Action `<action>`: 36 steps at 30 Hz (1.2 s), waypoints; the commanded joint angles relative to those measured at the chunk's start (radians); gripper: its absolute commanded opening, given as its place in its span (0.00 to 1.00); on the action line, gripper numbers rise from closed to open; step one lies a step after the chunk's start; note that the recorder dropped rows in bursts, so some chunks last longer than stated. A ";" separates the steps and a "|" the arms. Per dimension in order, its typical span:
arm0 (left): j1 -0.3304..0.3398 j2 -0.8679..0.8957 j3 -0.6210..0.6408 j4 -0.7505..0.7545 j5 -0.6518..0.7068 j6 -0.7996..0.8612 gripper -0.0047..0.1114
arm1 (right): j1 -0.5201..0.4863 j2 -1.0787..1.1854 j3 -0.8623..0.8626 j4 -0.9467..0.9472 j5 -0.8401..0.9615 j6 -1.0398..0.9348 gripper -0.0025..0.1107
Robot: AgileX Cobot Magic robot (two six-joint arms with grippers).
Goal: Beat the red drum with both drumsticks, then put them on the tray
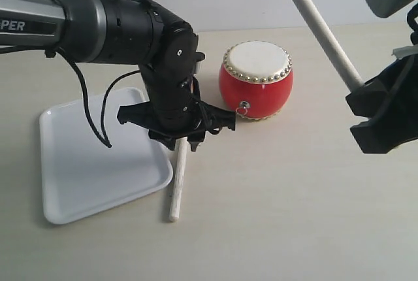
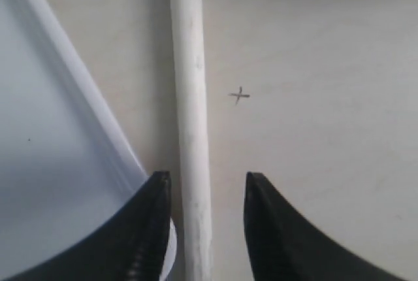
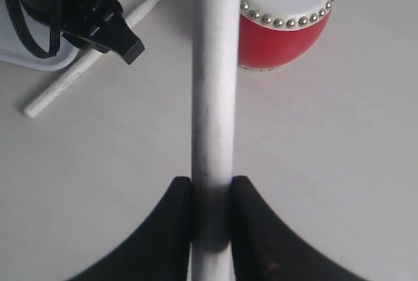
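Note:
The red drum stands upright on the table, cream skin up. One pale drumstick lies on the table just beside the white tray's right rim. My left gripper is open low over it, one finger on each side of the stick with gaps between. My right gripper is shut on the second drumstick, held in the air to the right of the drum, its free end slanting up and left out of the exterior view.
A small pencilled cross marks the table beside the lying stick. The left arm's black wrist and cables hang between tray and drum. Bare beige table stretches in front of the drum.

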 commanded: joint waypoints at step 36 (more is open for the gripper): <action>-0.070 0.060 -0.010 -0.181 0.112 0.017 0.37 | 0.001 -0.001 0.004 -0.022 -0.029 -0.007 0.02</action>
